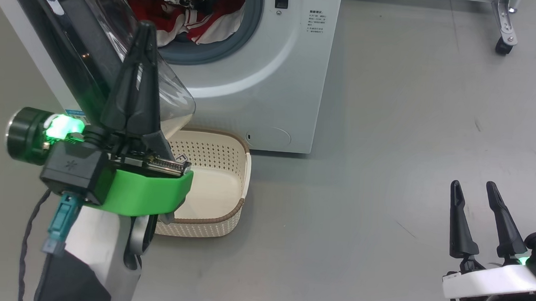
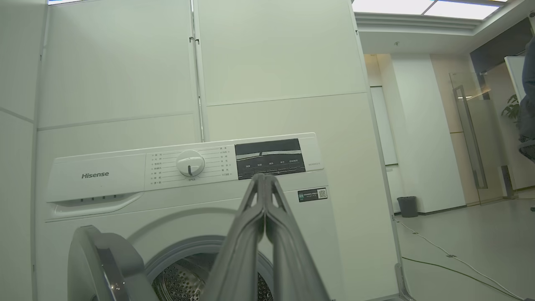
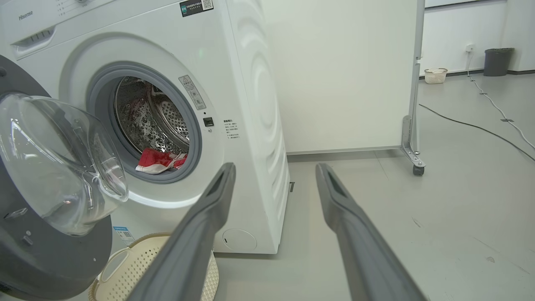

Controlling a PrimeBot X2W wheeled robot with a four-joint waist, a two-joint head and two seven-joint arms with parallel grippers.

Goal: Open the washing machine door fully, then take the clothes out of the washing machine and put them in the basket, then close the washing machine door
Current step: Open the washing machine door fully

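The left gripper (image 1: 144,36), fingers pressed together and empty, stands at the upper left of the head view before the washing machine door (image 1: 70,40), which hangs part-open above the basket (image 1: 244,167). Best to press slowly on the door's black rim, not its slippery glass, swinging it further left. The red clothes (image 1: 196,23) lie in the drum at top centre; the right gripper (image 1: 473,186) waits at lower right, fingers apart.

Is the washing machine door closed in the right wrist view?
No: the washing machine door stands swung open, with the red clothes lying visible inside the washing machine.
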